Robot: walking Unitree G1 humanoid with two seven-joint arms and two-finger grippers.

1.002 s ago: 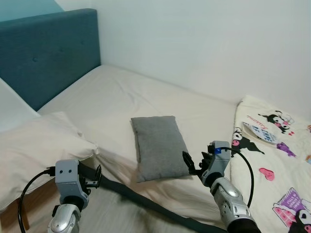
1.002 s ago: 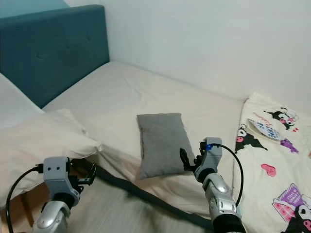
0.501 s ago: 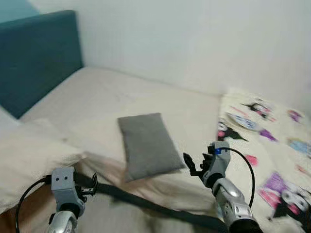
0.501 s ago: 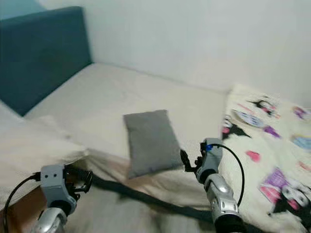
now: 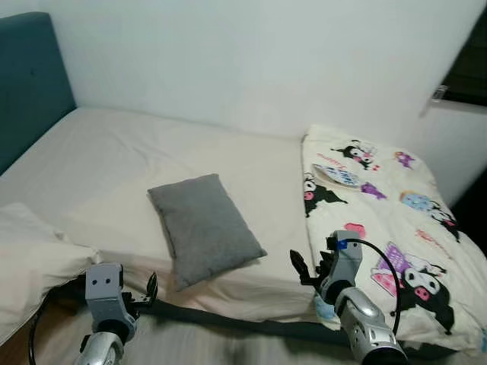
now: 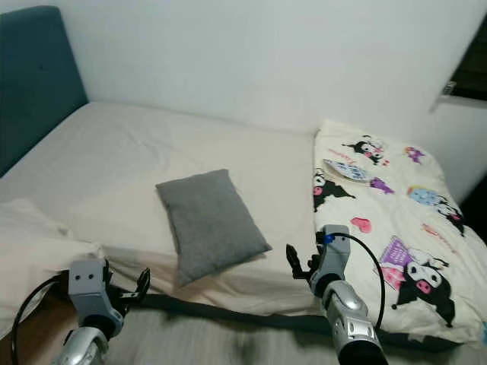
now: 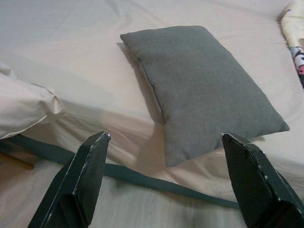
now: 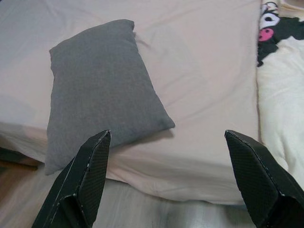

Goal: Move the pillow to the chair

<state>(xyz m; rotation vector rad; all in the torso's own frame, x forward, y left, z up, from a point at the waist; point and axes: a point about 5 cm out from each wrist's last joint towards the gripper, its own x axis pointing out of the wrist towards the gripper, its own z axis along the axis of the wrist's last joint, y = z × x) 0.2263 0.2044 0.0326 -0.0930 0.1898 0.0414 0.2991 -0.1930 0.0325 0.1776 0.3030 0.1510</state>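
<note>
Pillow (image 5: 203, 228), grey, lies flat on the bed (image 5: 114, 160) near its front edge, beside a cartoon-print blanket (image 5: 380, 205). Left hand (image 7: 166, 185) and right hand (image 8: 166, 180) hover before it, both spread wide, grasping nothing.

Grey pillow (image 5: 203, 228): matt woven cloth with a fine, slightly rough texture. Bed sheet (image 5: 152, 156): smooth cream cloth, softly creased. White pillow (image 5: 30, 251): plain matt cloth. Blanket (image 5: 380, 205): soft cloth printed with cartoon figures. Headboard (image 5: 30, 76): teal upholstery fabric. Left gripper (image 7: 166, 190) and right gripper (image 8: 171, 185): black fingers with a matt, faintly textured finish. Arms: silver-grey, dull sheen.
</note>
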